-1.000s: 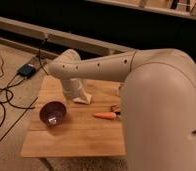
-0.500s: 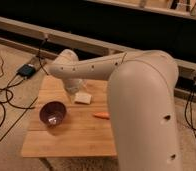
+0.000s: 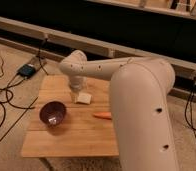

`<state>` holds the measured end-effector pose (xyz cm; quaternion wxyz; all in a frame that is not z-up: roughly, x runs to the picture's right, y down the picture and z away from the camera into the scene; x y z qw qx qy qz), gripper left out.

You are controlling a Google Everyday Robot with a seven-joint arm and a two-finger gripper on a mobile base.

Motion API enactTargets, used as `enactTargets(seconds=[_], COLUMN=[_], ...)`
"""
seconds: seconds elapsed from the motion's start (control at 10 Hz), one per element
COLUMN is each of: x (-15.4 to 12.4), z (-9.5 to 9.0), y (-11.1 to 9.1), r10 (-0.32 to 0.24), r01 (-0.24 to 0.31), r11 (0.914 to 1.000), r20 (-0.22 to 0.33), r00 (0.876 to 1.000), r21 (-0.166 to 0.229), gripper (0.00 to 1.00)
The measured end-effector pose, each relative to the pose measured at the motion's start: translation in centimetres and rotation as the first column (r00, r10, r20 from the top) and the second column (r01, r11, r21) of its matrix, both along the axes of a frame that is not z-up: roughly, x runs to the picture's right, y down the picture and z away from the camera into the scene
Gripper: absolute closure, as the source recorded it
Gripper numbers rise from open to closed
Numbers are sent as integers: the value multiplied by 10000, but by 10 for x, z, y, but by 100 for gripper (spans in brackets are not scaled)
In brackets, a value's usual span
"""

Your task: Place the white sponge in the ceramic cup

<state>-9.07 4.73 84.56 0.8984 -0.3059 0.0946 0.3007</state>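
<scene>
The gripper (image 3: 76,89) hangs over the far half of the table (image 3: 71,142) — spread or pressed together, I cannot tell. One white sponge (image 3: 83,98) lies just beside it at 4 o'clock, well in from every edge. From the sponge, one purple bowl (image 3: 53,113) sits at 8 o'clock and one carrot (image 3: 103,115) at 4 — bare wood runs along the near edge.

Premises appear to be a robot test area or laboratory rather than a home. Evidence: a large white robot arm (image 3: 141,100) reaches over a plain low wooden tabletop (image 3: 76,137), its claw (image 3: 77,91) lowered at the far middle of that surface. Loose black cables (image 3: 6,100) trail across the pale carpeted floor (image 3: 11,140) to a small blue box (image 3: 27,70). A long pale rail (image 3: 56,40) runs along dark wall panelling behind.
</scene>
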Motion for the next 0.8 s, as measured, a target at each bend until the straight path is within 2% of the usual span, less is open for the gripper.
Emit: enactTargets(seconds=[0.1, 0.2, 0.3, 0.5, 0.8], x=[5, 11, 11, 6, -6], z=[5, 13, 19, 38, 59], y=[1, 0, -1, -7, -6], r10=[-387, -1046, -1527, -2378, -2737], r01=[390, 1060, 1549, 2403, 2749], r11=[9990, 9935, 9867, 9699, 9614], r20=[155, 352, 463, 587, 620], r00=[9991, 9939, 9872, 9695, 9598], r21=[-200, -404, -487, -389, -124], gripper=[35, 35, 35, 35, 35])
